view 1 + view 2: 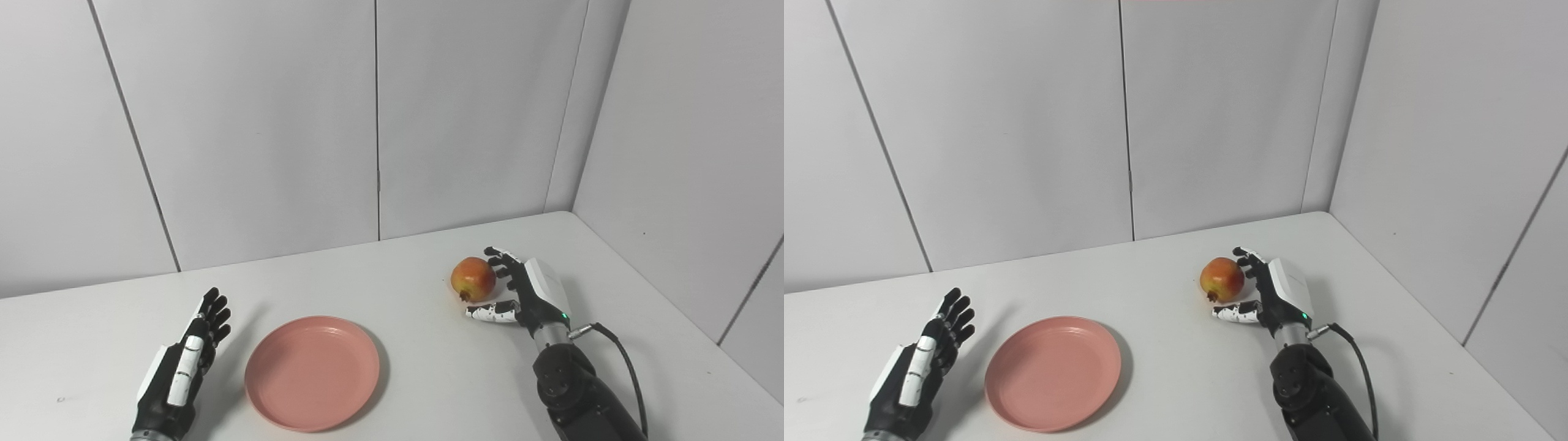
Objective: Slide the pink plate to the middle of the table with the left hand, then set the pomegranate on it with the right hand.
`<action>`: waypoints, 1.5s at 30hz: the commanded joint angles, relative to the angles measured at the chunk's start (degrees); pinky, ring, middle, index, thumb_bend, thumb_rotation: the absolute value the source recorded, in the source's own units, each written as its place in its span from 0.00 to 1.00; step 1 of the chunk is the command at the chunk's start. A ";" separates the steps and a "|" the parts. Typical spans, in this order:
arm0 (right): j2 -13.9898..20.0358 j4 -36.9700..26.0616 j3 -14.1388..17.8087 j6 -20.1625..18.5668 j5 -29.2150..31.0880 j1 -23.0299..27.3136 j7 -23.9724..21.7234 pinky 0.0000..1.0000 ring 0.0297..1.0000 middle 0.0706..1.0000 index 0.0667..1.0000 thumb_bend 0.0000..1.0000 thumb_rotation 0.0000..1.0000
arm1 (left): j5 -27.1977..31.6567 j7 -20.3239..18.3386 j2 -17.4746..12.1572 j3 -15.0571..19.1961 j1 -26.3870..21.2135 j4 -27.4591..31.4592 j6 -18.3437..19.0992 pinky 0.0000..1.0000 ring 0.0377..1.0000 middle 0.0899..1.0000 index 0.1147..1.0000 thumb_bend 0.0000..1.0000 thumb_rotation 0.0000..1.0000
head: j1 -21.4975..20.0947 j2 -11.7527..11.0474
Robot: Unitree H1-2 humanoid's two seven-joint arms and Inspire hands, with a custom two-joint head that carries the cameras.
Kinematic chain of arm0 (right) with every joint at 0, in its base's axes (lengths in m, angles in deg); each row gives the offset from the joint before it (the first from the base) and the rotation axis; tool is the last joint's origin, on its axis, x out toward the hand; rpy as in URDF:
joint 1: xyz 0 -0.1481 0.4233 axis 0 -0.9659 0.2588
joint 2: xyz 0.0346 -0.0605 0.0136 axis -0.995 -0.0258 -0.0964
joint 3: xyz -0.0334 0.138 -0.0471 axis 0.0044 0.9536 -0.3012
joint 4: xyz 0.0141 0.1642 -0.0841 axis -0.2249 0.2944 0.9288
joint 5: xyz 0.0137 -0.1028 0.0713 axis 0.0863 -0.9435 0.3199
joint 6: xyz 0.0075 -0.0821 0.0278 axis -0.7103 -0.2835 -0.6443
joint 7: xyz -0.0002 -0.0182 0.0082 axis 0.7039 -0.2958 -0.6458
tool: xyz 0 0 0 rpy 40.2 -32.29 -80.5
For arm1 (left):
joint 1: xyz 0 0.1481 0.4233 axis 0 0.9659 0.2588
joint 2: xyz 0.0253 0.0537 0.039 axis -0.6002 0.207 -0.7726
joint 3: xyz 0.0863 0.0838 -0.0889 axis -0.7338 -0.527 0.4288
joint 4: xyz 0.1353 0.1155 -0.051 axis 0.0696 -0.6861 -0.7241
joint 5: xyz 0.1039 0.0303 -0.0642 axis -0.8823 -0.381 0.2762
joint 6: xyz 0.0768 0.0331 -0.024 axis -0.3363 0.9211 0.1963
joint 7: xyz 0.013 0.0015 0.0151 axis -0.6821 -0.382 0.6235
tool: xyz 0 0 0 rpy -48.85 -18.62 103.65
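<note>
— Where do we stand?
— Our right hand (520,291) cups the pomegranate (473,278), fingers spread, not clamped; the fruit lies just to its left.
— And the pink plate (312,372)?
— Mid-bench, beside our open left hand (184,361).

right hand (1274,291) cups the pomegranate (1222,279), fingers spread; pink plate (1053,372) near left hand (915,367).
</note>
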 commanded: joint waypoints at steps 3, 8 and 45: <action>-0.08 0.74 0.46 4.88 0.13 3.18 5.14 0.55 0.62 0.68 0.71 0.66 0.04 | 0.68 -0.29 0.20 0.12 1.76 -1.24 -0.52 0.98 0.99 1.00 1.00 0.61 1.00 | -0.34 0.16; -0.74 3.33 -0.08 6.14 -0.31 4.12 8.65 0.55 0.63 0.67 0.72 0.69 0.12 | 0.97 -0.54 0.37 0.13 1.61 -1.60 -0.87 0.98 0.99 1.00 1.00 0.61 1.00 | -0.28 0.17; 1.11 0.56 -4.29 4.86 1.86 4.60 -0.45 0.79 0.91 0.96 0.99 0.92 0.42 | 0.05 0.28 1.51 -0.33 2.50 -0.45 -0.29 0.97 0.98 1.00 1.00 0.61 1.00 | 0.78 -0.18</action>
